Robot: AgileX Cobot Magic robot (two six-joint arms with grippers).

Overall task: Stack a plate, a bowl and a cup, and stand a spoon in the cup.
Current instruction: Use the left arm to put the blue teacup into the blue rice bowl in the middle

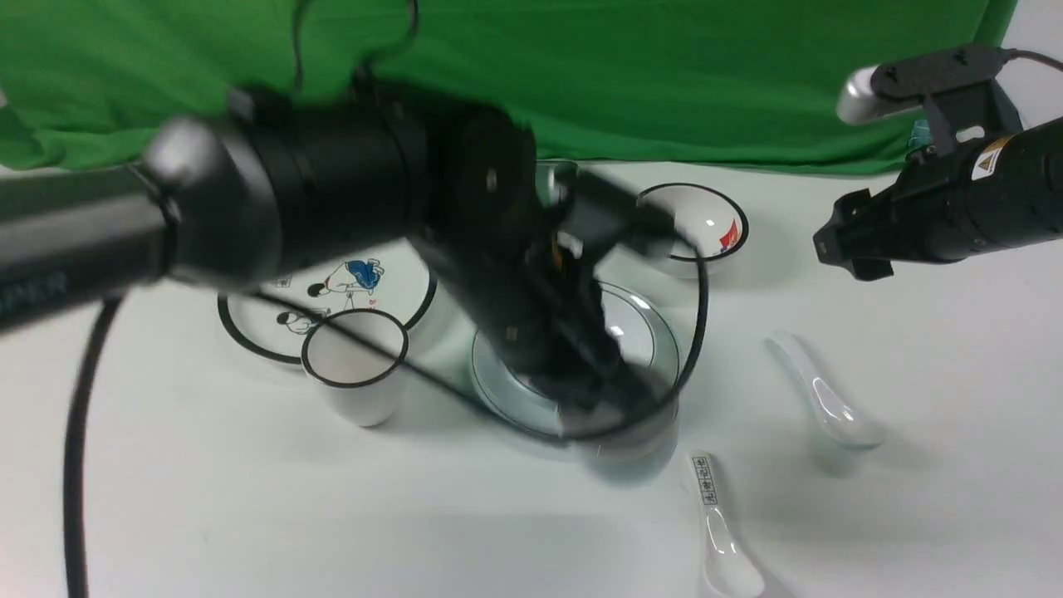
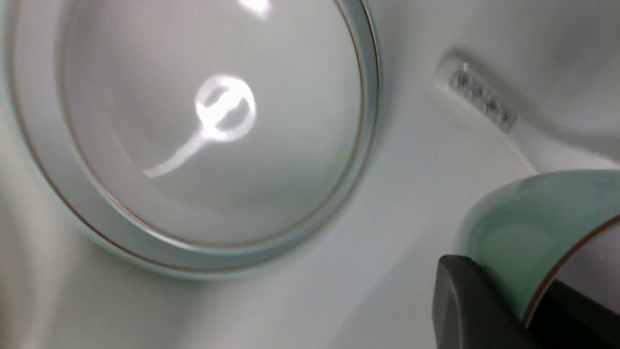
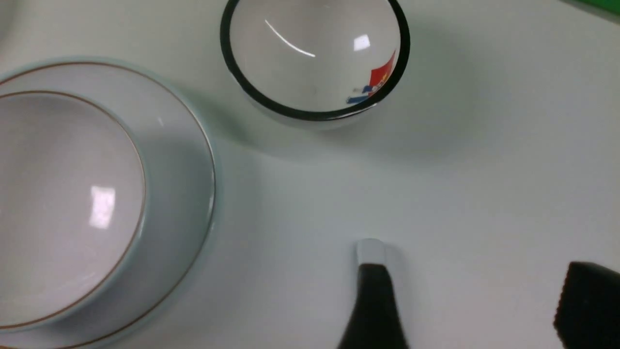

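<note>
My left pincer (image 2: 525, 315) is clamped on the wall of the cup (image 2: 523, 228), and the bowl (image 2: 218, 145) stands just beyond it, slightly to my left.

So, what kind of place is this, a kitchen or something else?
Probably a robot test lab, not a kitchen: a green cloth backdrop hangs behind a plain white table, and the robot's right arm reaches over it.
</note>
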